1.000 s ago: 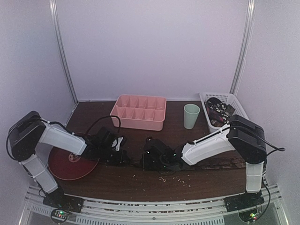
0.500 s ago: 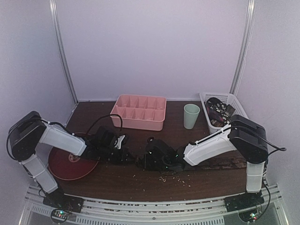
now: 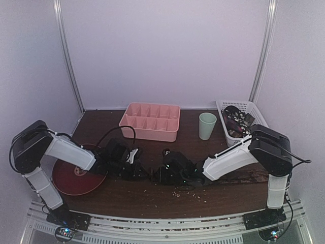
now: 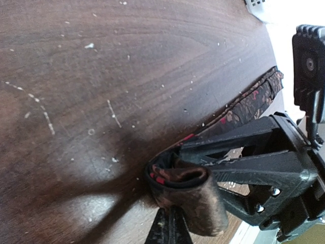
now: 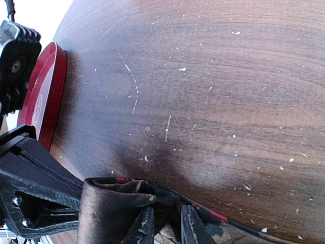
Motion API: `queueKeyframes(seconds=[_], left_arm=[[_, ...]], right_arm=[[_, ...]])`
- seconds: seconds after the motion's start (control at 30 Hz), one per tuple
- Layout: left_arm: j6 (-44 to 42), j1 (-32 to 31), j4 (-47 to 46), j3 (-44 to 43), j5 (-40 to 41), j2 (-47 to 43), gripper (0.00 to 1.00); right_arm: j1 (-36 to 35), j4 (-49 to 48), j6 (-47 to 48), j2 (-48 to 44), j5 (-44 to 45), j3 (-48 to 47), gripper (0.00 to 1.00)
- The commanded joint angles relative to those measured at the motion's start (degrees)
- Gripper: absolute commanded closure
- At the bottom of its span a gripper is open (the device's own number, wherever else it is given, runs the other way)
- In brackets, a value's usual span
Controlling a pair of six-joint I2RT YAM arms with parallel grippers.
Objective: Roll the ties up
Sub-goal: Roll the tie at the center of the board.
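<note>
Enclosure: pale lilac walls point(image 3: 167, 51) around a dark wood counter point(image 3: 152, 195) flecked with pale crumbs.

- Pink compartment tray point(image 3: 150, 133), 12 o'clock, at the back.
- Pale green cup point(image 3: 207, 126), 1 o'clock, upright, just beside the tray.
- White slatted basket point(image 3: 254, 108), 2 o'clock, holding a heap of dark ties point(image 3: 234, 121).
- Red plate point(image 3: 71, 183), 9 o'clock, partly under the left arm.
- Tie point(image 4: 190, 195), centre of the counter: dark fabric with red flecks and a brown face. One end is curled into a loose coil and the rest trails flat toward 3 o'clock.
- Left pincer point(image 4: 168, 226): fingers pressed together, tips buried in the coil. Cannot tell whether fabric is nipped between them.
- Right pincer point(image 5: 165, 226): fingers slightly apart, clamped on the coil from the 3 o'clock side, facing the left pincer.
</note>
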State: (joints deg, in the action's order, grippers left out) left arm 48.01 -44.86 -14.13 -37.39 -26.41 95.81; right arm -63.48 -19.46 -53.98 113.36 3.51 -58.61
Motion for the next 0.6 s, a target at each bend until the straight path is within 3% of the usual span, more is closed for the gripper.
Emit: queueKeyframes(seconds=[0.0, 0.57], left_arm=[[0.33, -1.19, -1.99, -2.26, 0.03, 1.35, 1.00], [-3.54, -4.11, 6.77, -8.75, 5.67, 3.45, 0.99]], right_arm=[[0.45, -0.31, 0.01, -2.35, 0.16, 1.63, 0.79], [0.55, 4.38, -0.27, -7.96, 6.06, 6.22, 0.80]])
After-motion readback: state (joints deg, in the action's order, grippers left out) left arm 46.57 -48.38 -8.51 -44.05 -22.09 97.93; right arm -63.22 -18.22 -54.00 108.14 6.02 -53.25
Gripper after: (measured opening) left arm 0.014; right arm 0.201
